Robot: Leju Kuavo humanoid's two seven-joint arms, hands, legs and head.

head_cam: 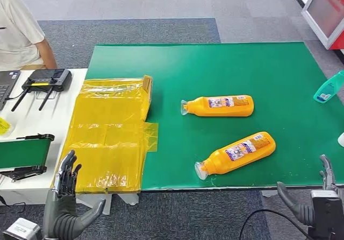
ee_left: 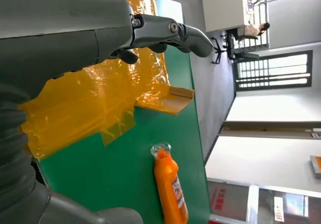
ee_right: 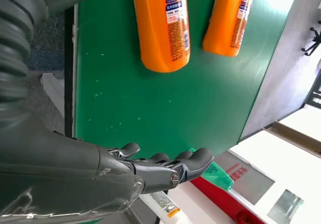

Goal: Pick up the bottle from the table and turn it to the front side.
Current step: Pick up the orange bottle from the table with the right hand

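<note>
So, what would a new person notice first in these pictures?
Probably the two orange bottles lying on their sides on the green table, the far bottle and the near bottle. Next, the cardboard wrapped in yellow tape at the table's left end. Both hands, left hand and right hand, hold nothing.

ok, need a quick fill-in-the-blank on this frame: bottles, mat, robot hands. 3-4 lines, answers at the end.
1. Two orange bottles, the far bottle and the near bottle, lie on their sides on the ____ mat.
2. The left robot hand and the right robot hand hold ____.
3. On the mat's left end lies cardboard wrapped in ____ tape.
4. A ____ bottle lies at the mat's right edge.

Missing words: green; nothing; yellow; teal
</note>
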